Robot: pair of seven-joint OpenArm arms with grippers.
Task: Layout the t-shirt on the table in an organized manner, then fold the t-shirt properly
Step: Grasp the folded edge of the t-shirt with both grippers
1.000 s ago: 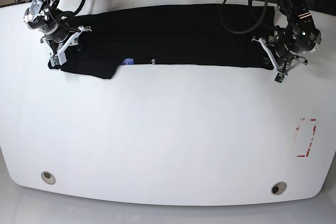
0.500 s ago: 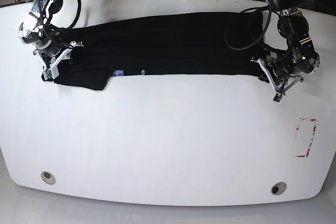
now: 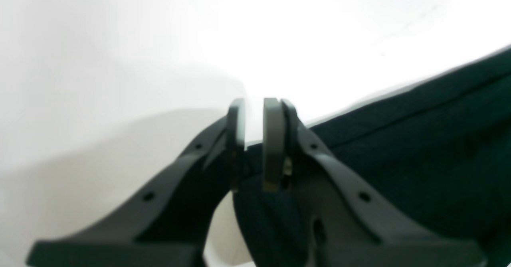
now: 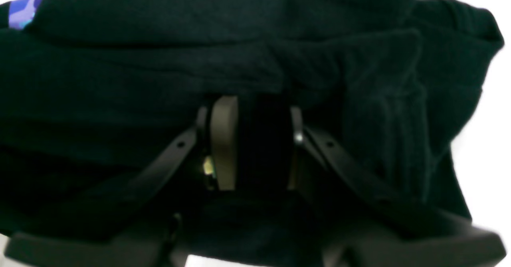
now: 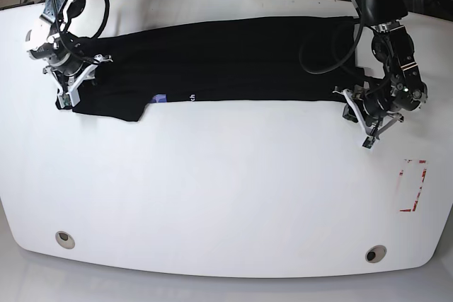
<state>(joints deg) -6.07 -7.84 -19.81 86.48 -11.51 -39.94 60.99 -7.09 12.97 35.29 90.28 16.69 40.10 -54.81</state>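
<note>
Each tool pinches one end of the soft black t-shirt: left tool at right, right tool at left, stretching it flat along the big shiny white bench.

The t-shirt is soft matt black cloth with a fine knit grain, creased near its ends. The table under it is smooth, glossy white, throwing back glare beside the cloth. The left gripper has matt dark plastic fingers with smooth grey pads; the right gripper looks alike.
</note>
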